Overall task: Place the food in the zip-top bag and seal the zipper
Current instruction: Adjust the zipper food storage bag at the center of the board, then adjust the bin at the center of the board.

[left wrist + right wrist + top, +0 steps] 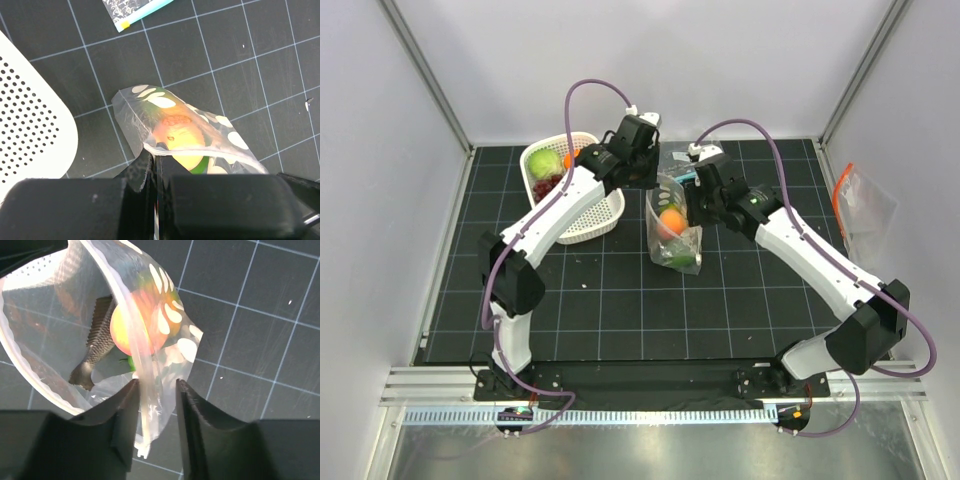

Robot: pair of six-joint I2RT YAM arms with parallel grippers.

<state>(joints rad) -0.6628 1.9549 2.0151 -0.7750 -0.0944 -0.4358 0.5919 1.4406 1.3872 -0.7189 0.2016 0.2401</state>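
At mid-bench, the left fingers point(137, 172) pinch the rim of the zip-top bag point(672, 240); the right fingers point(122, 415) straddle it slightly apart; best close them before stretching the mouth.

White arms point(560, 205), black joints point(520, 280), purple cables point(590, 88); left hand point(156, 162) and right hand point(156, 390) matte black.

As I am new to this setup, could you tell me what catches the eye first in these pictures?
The white-dotted zip-top bag at the middle of the table stands out, with an orange fruit and a green fruit inside. The left gripper is shut on its mouth edge, while the right gripper straddles that edge with fingers apart. More food lies in the white basket to its left.
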